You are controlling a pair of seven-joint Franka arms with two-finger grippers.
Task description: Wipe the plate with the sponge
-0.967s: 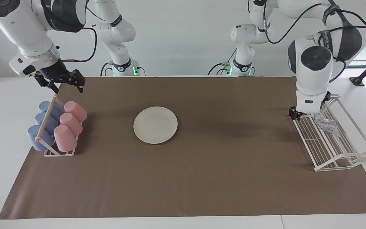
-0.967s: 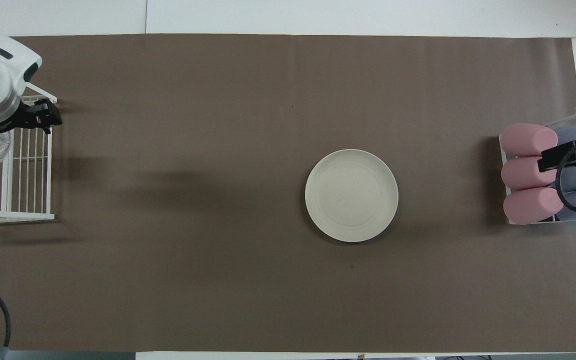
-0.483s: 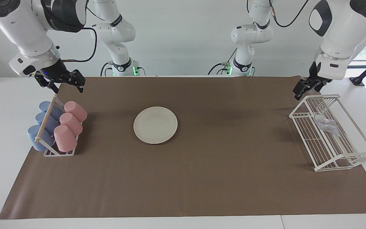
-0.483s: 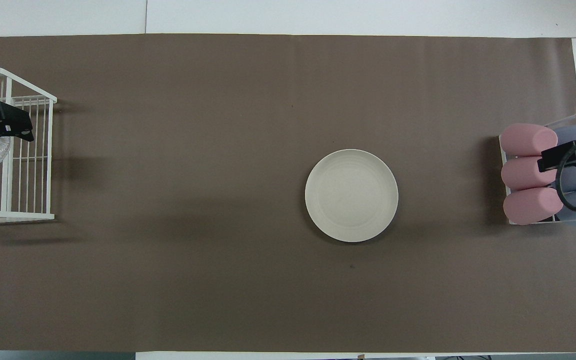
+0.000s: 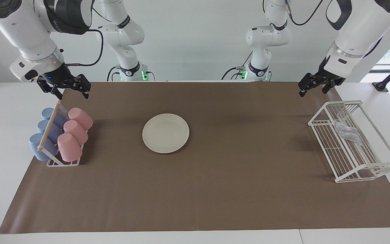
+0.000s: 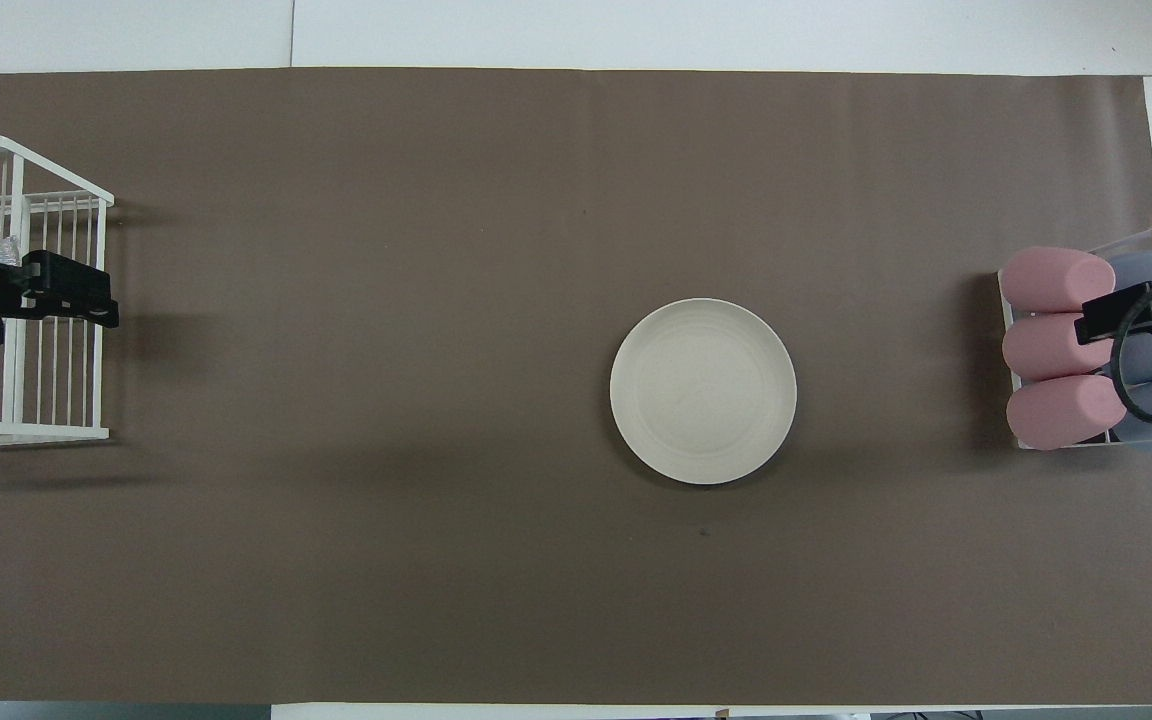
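no readable text, labels, brands, numbers or signs anywhere

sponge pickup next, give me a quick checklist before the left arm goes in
1. Sponge reachable: ok, it lies in the white wire rack, nothing on top of it.
2. Left gripper free: ok, open and empty, raised near the rack's end nearer the robots.
3. Left gripper lined up over the sponge: not ok, it hangs off to one side.
4. Plate ready: ok, flat on the brown mat, nothing on it.
5. Right gripper out of the way: ok, open, waiting above the cup rack.
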